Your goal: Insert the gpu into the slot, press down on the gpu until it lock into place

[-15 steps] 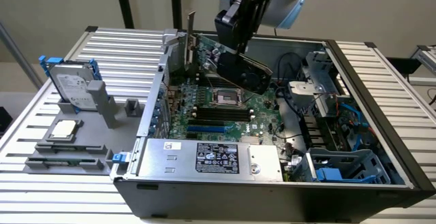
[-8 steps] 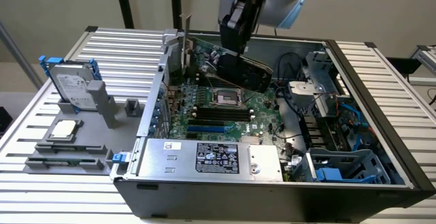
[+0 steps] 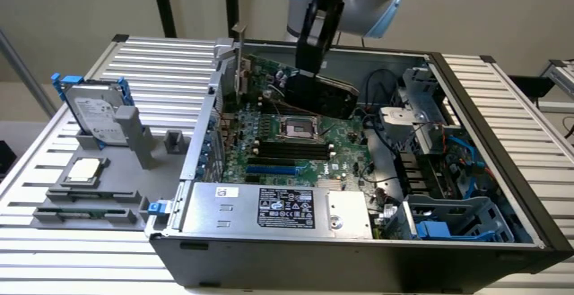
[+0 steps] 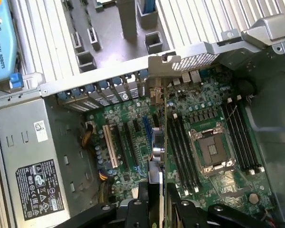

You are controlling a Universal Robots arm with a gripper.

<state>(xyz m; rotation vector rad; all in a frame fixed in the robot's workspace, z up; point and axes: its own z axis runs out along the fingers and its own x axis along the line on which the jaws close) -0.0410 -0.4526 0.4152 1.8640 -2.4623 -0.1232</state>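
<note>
Holds the gpu (image 3: 316, 92) in the gripper (image 3: 308, 65), jaws closed partway onto the card's thin upper edge, a black finger (image 4: 183, 209) pressed against each face. Hangs the card edge-down and tilted above the green motherboard (image 3: 337, 148), inside an open computer case (image 3: 359, 268) lying on its side on a slatted metal table (image 3: 161, 60). Points the silver end bracket (image 3: 239, 66) toward the case's rear wall, close to the row of expansion openings there. Shows the slot (image 4: 146, 126), a long bright-blue strip, bare on the board: just beside the card's lower edge as seen from the wrist and nearly parallel with it, yet not entered, the card raised above the board in the exterior view. Next to the blue strip, a white expansion slot (image 4: 109, 145) on the power-supply side and a bank of black memory slots (image 4: 178, 152) on the other. Beyond those, an open CPU socket (image 4: 211, 149) in its metal frame, with a second bank of black memory slots on its far side. Along the near wall of the case in the exterior view, a grey power supply (image 3: 269, 207) with a black label. Blue and black cables (image 3: 448, 154) bundled along the case side on the exterior view's right. On the exterior view's left, outside the case, a grey fixture (image 3: 90, 207) resting on the table, with an upright hard drive (image 3: 94, 117) on blue rails and a loose processor chip (image 3: 83, 169) lying flat.
</note>
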